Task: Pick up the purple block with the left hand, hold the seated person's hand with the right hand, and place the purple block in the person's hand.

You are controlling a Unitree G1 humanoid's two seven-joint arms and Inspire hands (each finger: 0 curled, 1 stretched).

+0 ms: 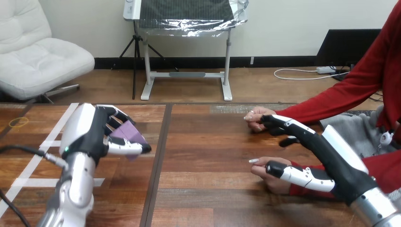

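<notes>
Gripping the purple block [126, 133], left hand [89, 133] has fingers and thumb curled round it, above the table's [213, 156] left part. Right hand [332, 161] is spread open: fingers reach the person's upper hand [255, 119], thumb lies over the person's lower hand [270, 178], neither clasped. Risk: the unsteadied palm shifts and the block drops.

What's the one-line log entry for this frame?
left hand: shut on purple block | right hand: open, thumb over person's near hand | handover: not yet

Pale purple block [128, 133], tilted, pinched in my left robot hand [90, 137] above the counter [208, 156]; the person's nearer hand [265, 171] lies well apart.
</notes>
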